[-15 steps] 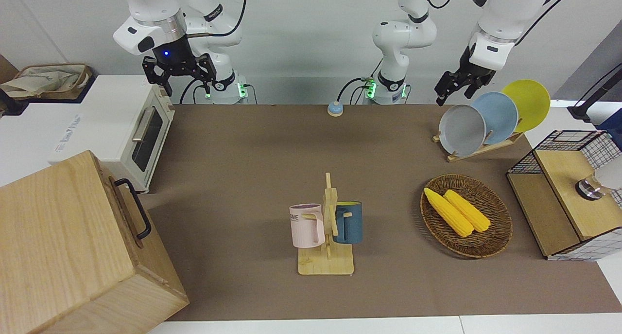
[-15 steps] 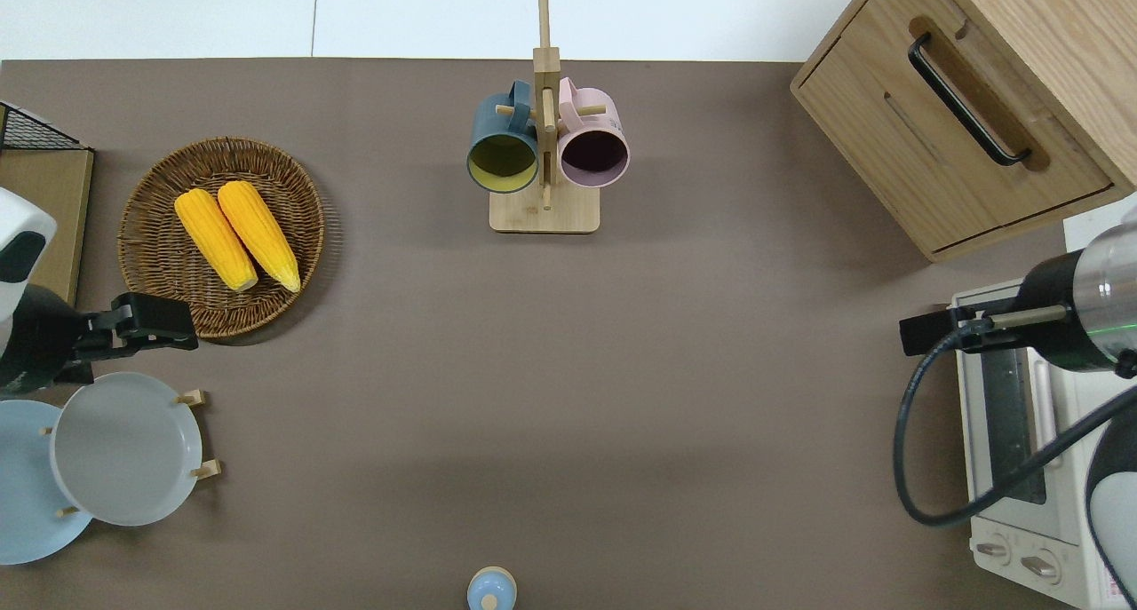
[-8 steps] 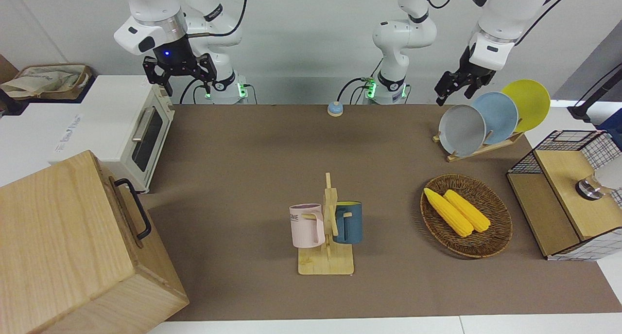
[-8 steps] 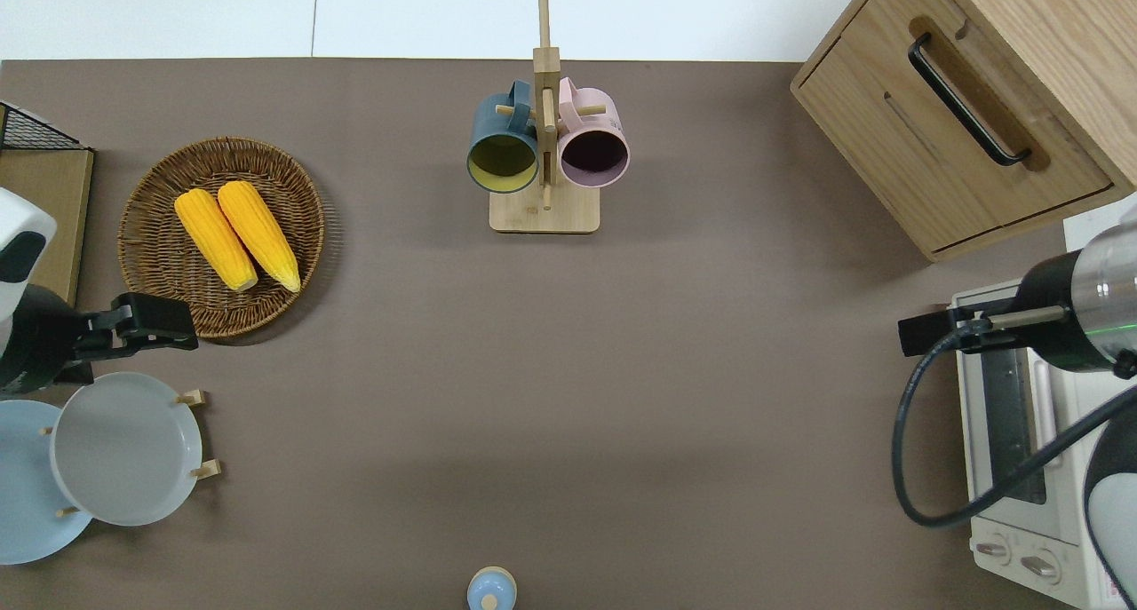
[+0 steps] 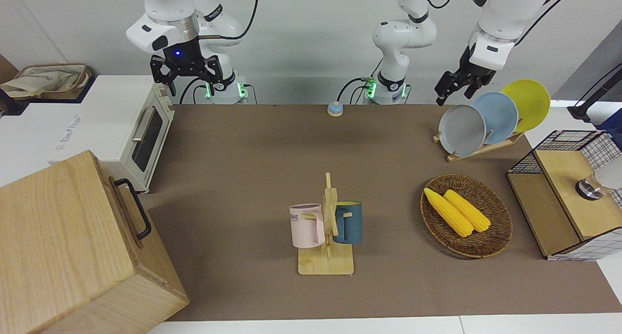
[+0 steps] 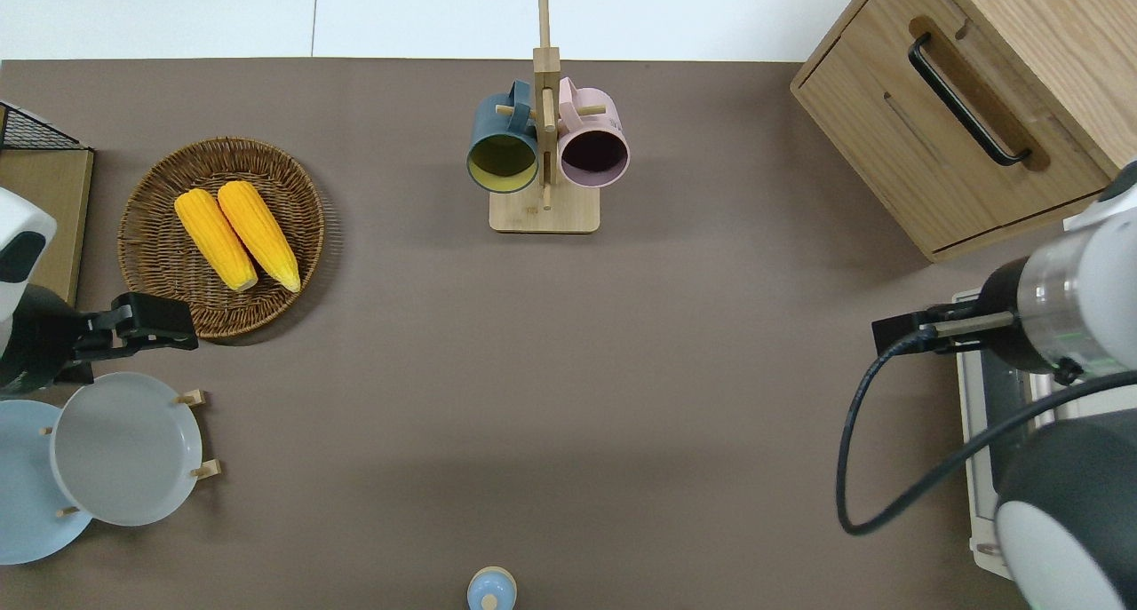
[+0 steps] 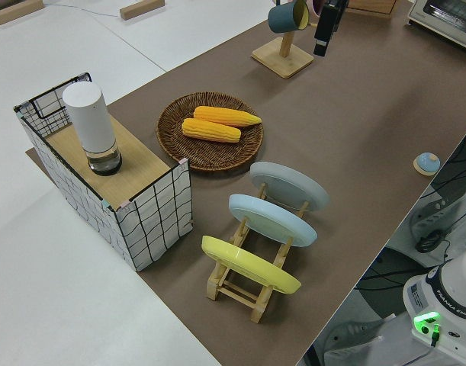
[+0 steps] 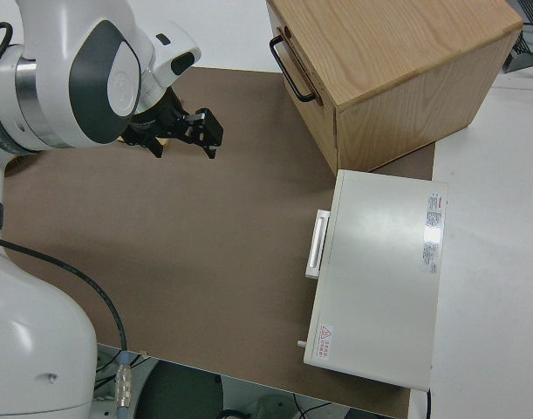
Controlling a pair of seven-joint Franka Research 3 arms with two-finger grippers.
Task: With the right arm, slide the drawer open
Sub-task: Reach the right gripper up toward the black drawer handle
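Drawer (image 6: 955, 139) sitting shut in big wood cabinet (image 5: 63, 246) at right arm's end of counter (image 6: 622, 370), farther from robots than toaster oven (image 5: 121, 130); black bar handle (image 6: 966, 99) running diagonally across its front, untouched.

Right end effector (image 5: 184, 74) hanging high, over counter edge just beside oven front per overhead; fingers (image 5: 158, 74) spread wide, holding nothing. Well apart from handle. Left end effector (image 5: 452, 86) parked; fingers open.

Risks, judging from layout:
- Oven lying between arm and cabinet, so low approach likely clipping oven top or its door handle.
- Handle angled relative to counter edges; fingers not rotated to match probably straddling badly or slipping off bar.
- Handle sitting in shallow recess, little clearance; fingertips possibly jamming on wood.
- Pulling off-axis to drawer travel probably binding drawer or dragging whole cabinet, esp. since cabinet is standing loose on counter.
- Cable looping off right arm (image 6: 1066, 317) possibly snagging oven corner.

Counts:
- Cabinets: 1; handles on its front: 1 seen.
- Ovens: 1.
- Mugs on wooden rack: 2, pink (image 5: 307, 225) and blue (image 5: 349, 222).
- Corn cobs (image 5: 457, 211) in wicker basket (image 5: 495, 241): 2; baskets: 2.
- Plates (image 5: 495, 115) in stand: 3 (grey, blue, yellow).
- Mesh box (image 5: 563, 198): 1, w/ 1 white cylinder on it.
- Small blue knob-like item (image 5: 335, 109) nearest robots: 1.
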